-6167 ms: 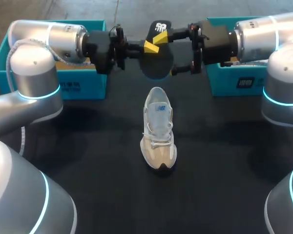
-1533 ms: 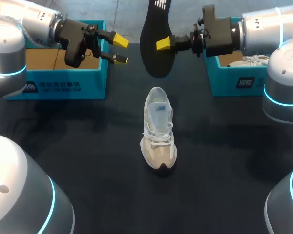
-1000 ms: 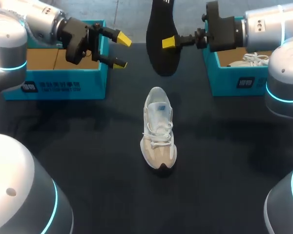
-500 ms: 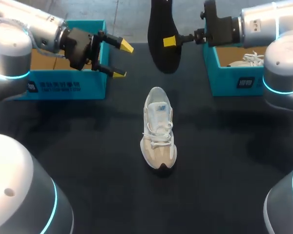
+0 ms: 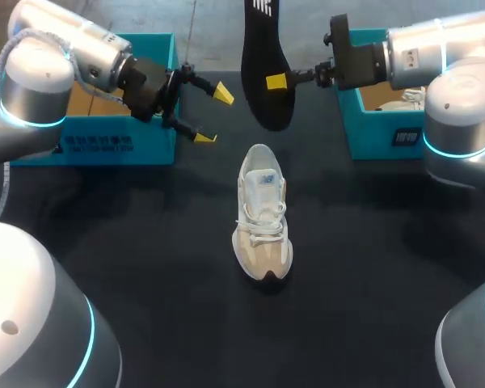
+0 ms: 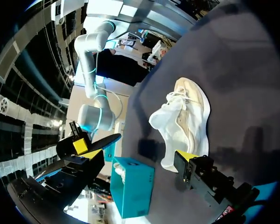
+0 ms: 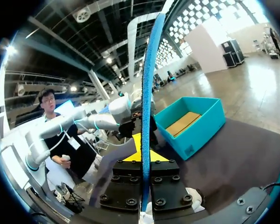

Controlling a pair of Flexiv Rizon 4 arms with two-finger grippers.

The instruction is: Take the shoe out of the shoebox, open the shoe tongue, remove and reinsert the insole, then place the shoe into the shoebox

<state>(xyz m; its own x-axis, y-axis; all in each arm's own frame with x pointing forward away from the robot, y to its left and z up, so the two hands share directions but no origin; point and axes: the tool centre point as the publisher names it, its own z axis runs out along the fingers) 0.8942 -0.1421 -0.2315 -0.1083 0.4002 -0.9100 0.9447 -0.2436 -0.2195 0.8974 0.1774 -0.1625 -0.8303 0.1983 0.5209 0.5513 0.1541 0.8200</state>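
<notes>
A beige and white shoe stands upright in the middle of the black table, toe toward the near edge. Above and behind its heel hangs the black insole, upright, with my right gripper shut on its lower part. In the right wrist view the insole shows edge-on as a blue strip between the yellow fingertips of my right gripper. My left gripper stands open with nothing in it, left of the insole and behind the shoe's left side. In the left wrist view the shoe lies ahead of that gripper.
A teal shoebox stands at the back left, partly behind my left arm. A second teal shoebox at the back right holds another white shoe. The black table lies bare around the shoe.
My left gripper has moved right and down toward the shoe's heel, still open. The right arm has shifted the insole slightly, still gripped.
</notes>
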